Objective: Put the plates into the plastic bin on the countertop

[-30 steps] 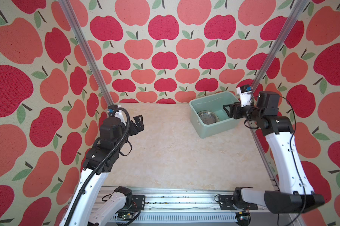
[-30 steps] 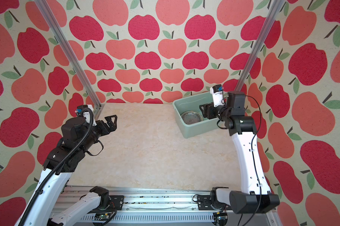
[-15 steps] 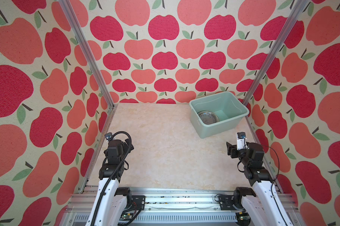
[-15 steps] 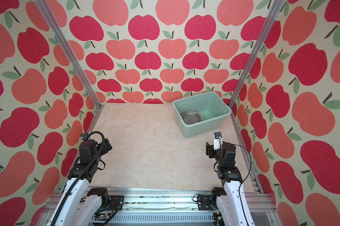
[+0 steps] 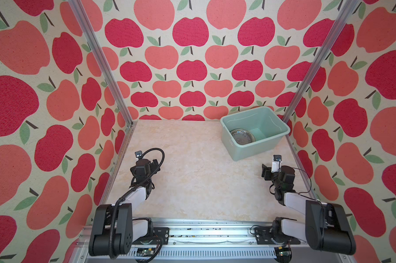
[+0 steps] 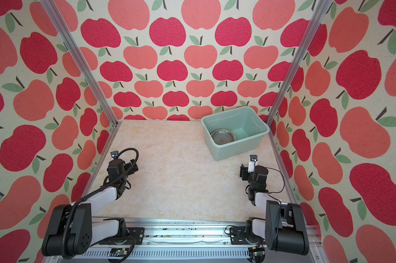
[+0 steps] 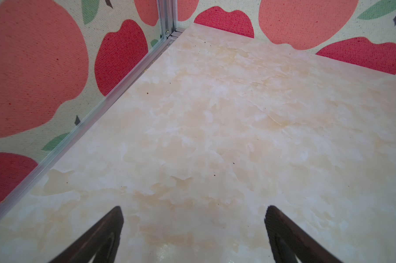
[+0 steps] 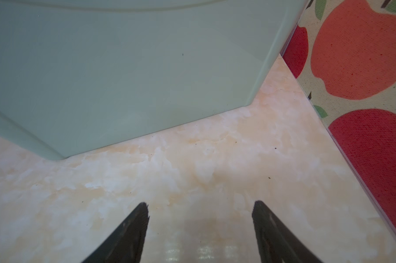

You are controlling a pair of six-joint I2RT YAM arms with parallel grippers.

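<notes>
Plastic bin (image 5: 255,149) sits in the far right corner of the tabletop (image 5: 192,182). A silver-grey plate (image 5: 242,136) lies flat on the bin floor, toward its near-left corner; it shows in both top views. Whether anything lies under it can't be told. Left arm (image 5: 137,193) is low beside the left rail (image 7: 90,118) — jaws wide open, nothing between them, bare tabletop below. Right arm (image 5: 292,200): jaws open, slightly narrower, empty — pointed at the bin's near wall, close but not touching.
</notes>
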